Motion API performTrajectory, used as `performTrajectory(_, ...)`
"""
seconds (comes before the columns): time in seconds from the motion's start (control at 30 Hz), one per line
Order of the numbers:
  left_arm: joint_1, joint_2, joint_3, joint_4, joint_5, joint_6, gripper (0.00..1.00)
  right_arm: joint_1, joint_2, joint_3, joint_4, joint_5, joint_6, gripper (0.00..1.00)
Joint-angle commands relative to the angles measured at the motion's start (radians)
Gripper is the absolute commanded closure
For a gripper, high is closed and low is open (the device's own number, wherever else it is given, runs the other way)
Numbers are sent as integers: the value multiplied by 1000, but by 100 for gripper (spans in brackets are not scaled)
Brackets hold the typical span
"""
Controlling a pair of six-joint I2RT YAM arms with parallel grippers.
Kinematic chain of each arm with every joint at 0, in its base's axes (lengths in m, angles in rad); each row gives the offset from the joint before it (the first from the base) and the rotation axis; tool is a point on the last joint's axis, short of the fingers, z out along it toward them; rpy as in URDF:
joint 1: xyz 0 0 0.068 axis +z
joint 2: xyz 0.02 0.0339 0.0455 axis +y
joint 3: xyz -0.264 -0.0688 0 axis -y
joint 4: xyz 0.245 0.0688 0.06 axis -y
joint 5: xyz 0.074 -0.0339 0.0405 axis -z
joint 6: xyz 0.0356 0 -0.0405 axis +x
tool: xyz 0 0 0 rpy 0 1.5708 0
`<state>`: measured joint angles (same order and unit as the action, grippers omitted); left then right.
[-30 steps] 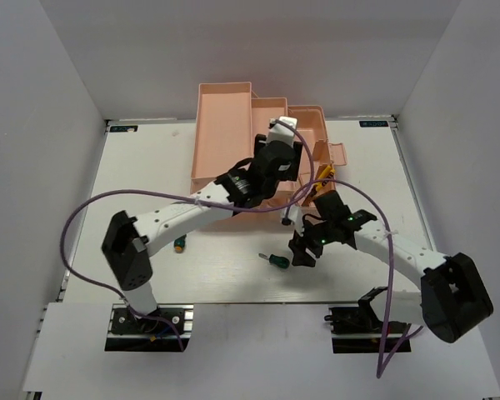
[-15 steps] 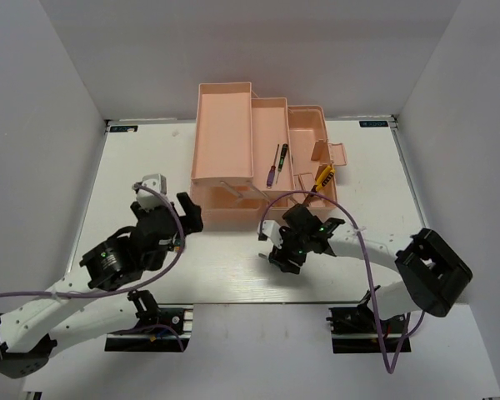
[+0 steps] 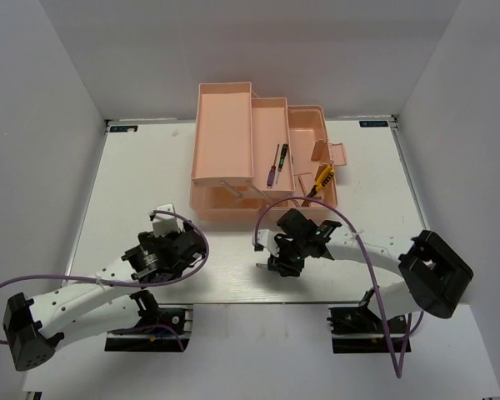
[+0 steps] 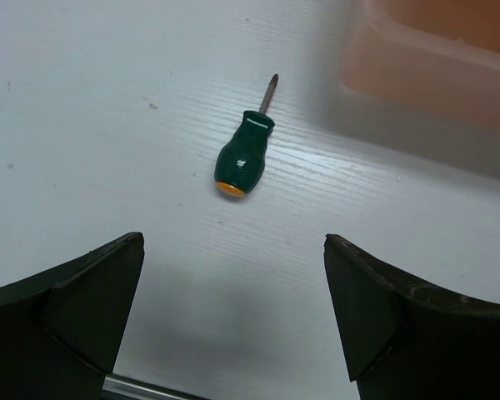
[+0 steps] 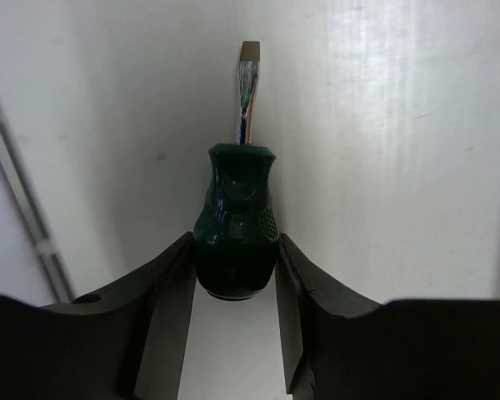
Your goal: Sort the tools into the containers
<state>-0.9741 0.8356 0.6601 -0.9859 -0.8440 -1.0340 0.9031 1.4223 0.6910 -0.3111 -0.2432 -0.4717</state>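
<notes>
The salmon-pink toolbox (image 3: 225, 125) stands open at the back. Two thin screwdrivers (image 3: 277, 165) lie in its middle tray and yellow-handled pliers (image 3: 321, 176) in a right compartment. My left gripper (image 3: 180, 245) is open and low over the table. In the left wrist view its jaws (image 4: 233, 242) stand wide apart, with the stubby orange-green screwdriver (image 4: 244, 154) lying on the table just ahead of them. My right gripper (image 3: 277, 263) is down at the table, and its jaws (image 5: 233, 243) are shut on the handle of the stubby green screwdriver (image 5: 235, 208), blade pointing away.
A corner of the toolbox (image 4: 433, 75) shows blurred at the top right of the left wrist view, close to the orange-green screwdriver. Purple cables loop over both arms. The table's near edge rail (image 5: 21, 200) runs beside the right gripper.
My left arm has pulled back from the toolbox to the near left, above the orange-green screwdriver. My right gripper has moved left and down onto the green screwdriver and closed on it.
</notes>
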Motion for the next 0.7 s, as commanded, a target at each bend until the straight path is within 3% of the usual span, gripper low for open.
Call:
performTrajectory(0.0,6,-4,-36,35,-38,-74,0,10,-94,70,-167,-151,-80,97)
performTrajectory(0.13,24,57,-71,87,-17,-74,0,0,-157,244,-408,-251,-150,100)
performTrajectory(0.17,25,86,-71,99,-17,-74,0,0,-157,357,-515,-278,-159,100)
performTrajectory(0.27,34,125,-94,145,-17,-74,0,0,-148,523,-592,-318,-173,100)
performTrajectory(0.43,52,171,-126,217,5,-74,0,-10,-83,715,-540,-317,-49,100)
performTrajectory(0.67,61,117,-174,297,5,-9,0,-26,59,978,-321,-13,169,100)
